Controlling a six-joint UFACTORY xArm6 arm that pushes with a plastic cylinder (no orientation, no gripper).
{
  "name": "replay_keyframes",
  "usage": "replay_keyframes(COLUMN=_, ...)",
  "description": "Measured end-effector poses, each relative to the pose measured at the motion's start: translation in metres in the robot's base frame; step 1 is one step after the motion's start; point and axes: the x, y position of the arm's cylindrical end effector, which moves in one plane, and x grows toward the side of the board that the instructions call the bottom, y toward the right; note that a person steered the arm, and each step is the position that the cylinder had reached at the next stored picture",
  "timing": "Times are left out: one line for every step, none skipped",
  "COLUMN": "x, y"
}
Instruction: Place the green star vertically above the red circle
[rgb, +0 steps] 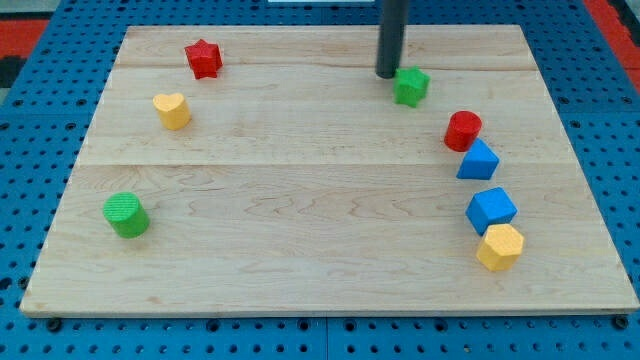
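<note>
At the view's bottom right, close to the board (330, 290) edge, sits a yellow block (500, 247) with many flat sides, and a blue block (491, 209) touches it from just above. Over on the view's left, well apart from those, a green cylinder (126, 215) stands alone. Going further up the right side, a blue block with a pointed top (478, 160) comes next, and the red circle (463, 130) sits right against it. On the left, a yellow heart (172, 110) sits higher up, and a red star (203, 58) is near the top edge. The green star (411, 86) is up near the top too, a little to the left of the red circle and higher than it. My tip (388, 73) is touching, or almost touching, the star's upper left side. The tool is only a plain rod, so there is nothing on it to open or close. I think the star needs a short push to the right to line up over the red circle. If I push off its middle, the star could spin and slip away from the rod. If I push downward too much, it could bump the red circle and knock that into the pointed blue block.
</note>
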Motion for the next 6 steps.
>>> replay_keyframes(x=0.024, y=0.018)
replay_keyframes(x=0.022, y=-0.004)
replay_keyframes(x=0.039, y=-0.028)
replay_keyframes(x=0.055, y=-0.028)
replay_keyframes(x=0.027, y=0.026)
replay_keyframes(x=0.018, y=0.013)
